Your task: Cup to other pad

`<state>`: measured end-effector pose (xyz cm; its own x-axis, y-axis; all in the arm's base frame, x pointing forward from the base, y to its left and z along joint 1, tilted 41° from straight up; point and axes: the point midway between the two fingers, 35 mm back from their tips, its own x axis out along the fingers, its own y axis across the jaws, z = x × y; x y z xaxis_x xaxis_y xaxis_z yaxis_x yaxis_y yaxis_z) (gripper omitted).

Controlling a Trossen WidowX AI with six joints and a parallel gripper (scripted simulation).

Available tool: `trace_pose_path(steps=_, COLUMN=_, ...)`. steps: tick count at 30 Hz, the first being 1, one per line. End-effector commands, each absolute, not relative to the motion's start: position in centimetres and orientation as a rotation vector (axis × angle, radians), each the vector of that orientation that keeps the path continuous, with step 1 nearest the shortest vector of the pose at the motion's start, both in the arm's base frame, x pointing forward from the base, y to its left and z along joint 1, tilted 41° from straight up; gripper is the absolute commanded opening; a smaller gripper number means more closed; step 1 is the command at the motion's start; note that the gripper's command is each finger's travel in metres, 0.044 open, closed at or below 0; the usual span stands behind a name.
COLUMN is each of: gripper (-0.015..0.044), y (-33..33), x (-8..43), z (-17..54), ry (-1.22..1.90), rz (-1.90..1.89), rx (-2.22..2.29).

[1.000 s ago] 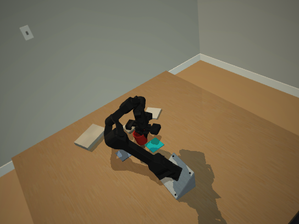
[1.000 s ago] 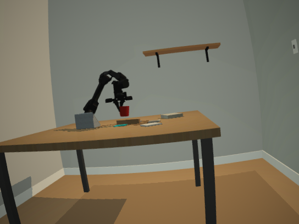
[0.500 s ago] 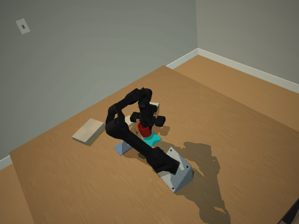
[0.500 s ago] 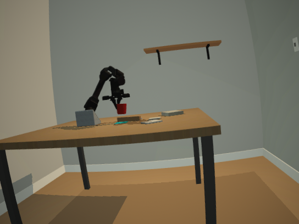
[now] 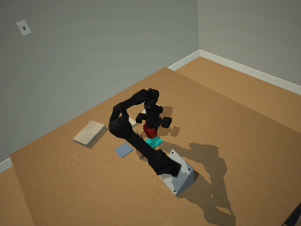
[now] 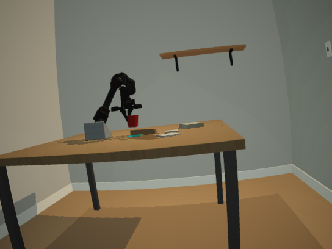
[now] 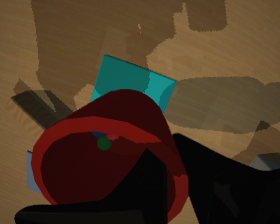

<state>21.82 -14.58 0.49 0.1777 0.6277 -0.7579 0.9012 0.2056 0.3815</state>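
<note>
My gripper (image 5: 155, 126) (image 6: 129, 115) (image 7: 167, 141) is shut on the wall of the red cup (image 5: 150, 132) (image 6: 133, 121) (image 7: 127, 104). The cup hangs in the air, nearly upright in the exterior view, with a gap between its base and the table. A green marble (image 7: 104, 144), a blue marble (image 7: 98, 134) and a red marble (image 7: 113, 136) show inside it. The teal pad (image 5: 157, 143) (image 6: 134, 136) (image 7: 120, 75) lies below and close to the cup, partly hidden by it in the wrist view. The blue-grey pad (image 5: 124, 150) (image 7: 33, 175) lies to the left in the top view.
A low wooden bar (image 6: 143, 132) (image 7: 37, 110) lies near the teal pad. A thick beige block (image 5: 89, 132) (image 6: 191, 125) stands farther left in the top view. Thin pale slabs (image 5: 133, 122) (image 6: 168, 135) lie beyond the pads. The grey wedge base (image 6: 94, 131) carries the arm.
</note>
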Motion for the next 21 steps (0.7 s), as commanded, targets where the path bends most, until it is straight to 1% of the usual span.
trace_pose_path(steps=1, gripper=0.0000, y=-14.3, x=21.8, z=0.0, ry=1.536, rz=-0.365, rx=1.502)
trace_pose_path(steps=21, gripper=0.0000, y=-12.5, x=22.4, z=-2.2, ry=1.536, rz=-0.364, rx=1.502)
